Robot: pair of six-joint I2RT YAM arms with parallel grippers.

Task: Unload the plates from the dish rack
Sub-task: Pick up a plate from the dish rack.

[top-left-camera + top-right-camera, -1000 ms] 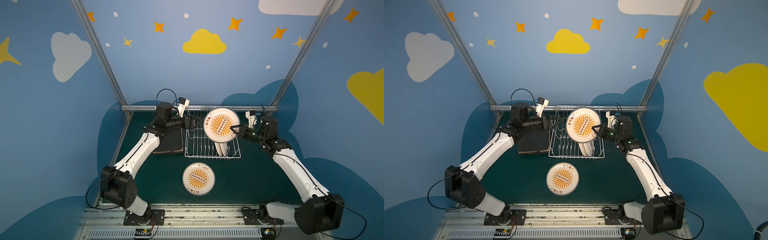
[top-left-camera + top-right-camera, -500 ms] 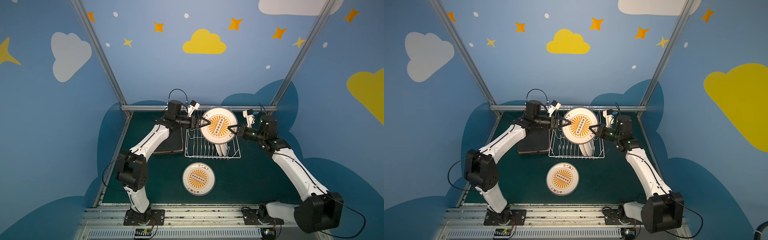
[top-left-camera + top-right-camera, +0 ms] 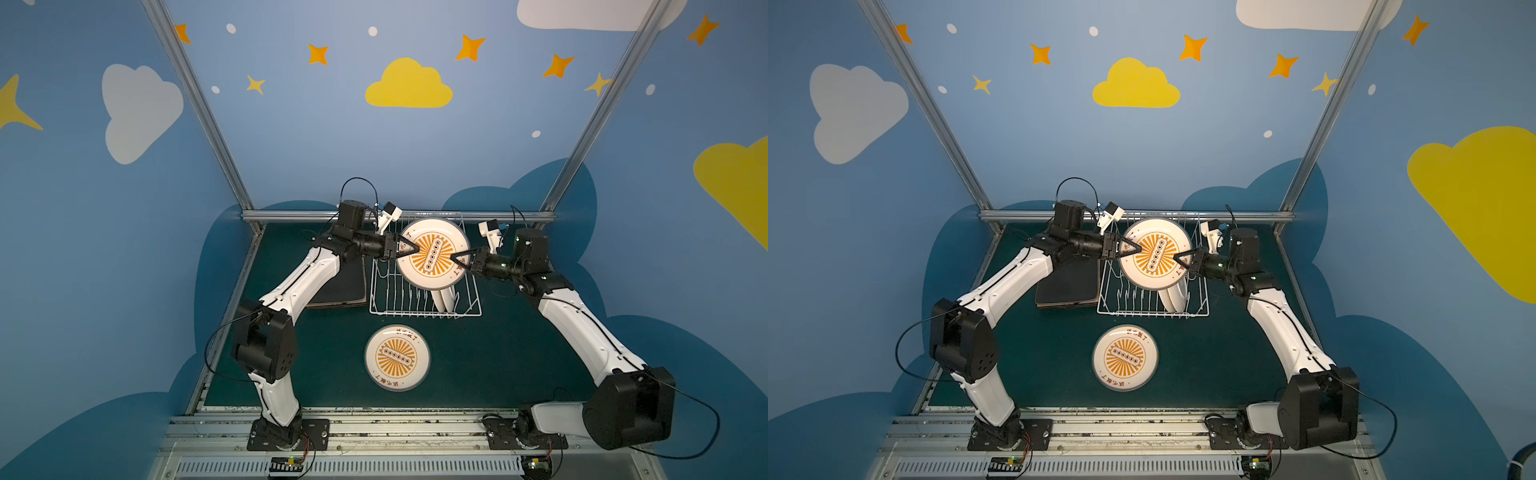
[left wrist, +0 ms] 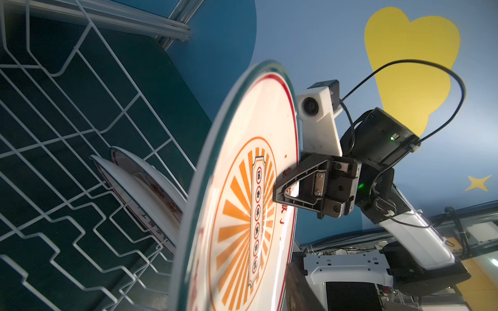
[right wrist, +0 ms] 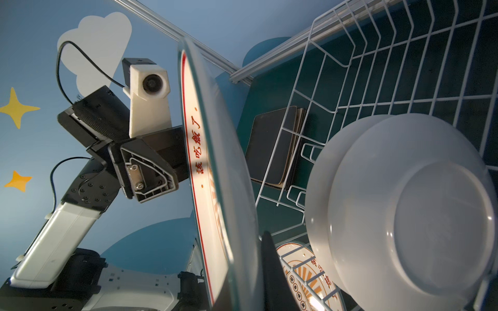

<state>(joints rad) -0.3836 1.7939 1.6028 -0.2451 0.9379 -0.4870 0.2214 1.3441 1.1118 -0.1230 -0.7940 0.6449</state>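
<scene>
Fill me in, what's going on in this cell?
Mid-unload. The right gripper is clamped on one rim of a raised plate above the dish rack. The left gripper straddles the opposite rim, grip unclear. Two white plates stand in the rack. One round plate lies on the table, and a black square stack sits beside the rack.

You have a round white plate with an orange sunburst centre hanging face up above the white wire dish rack, its rim pinched in the right claw. Two more round white plates stand on edge in the rack. A matching sunburst plate lies flat on the desk just in front of it, and black-backed square plates lie stacked beside its left.
</scene>
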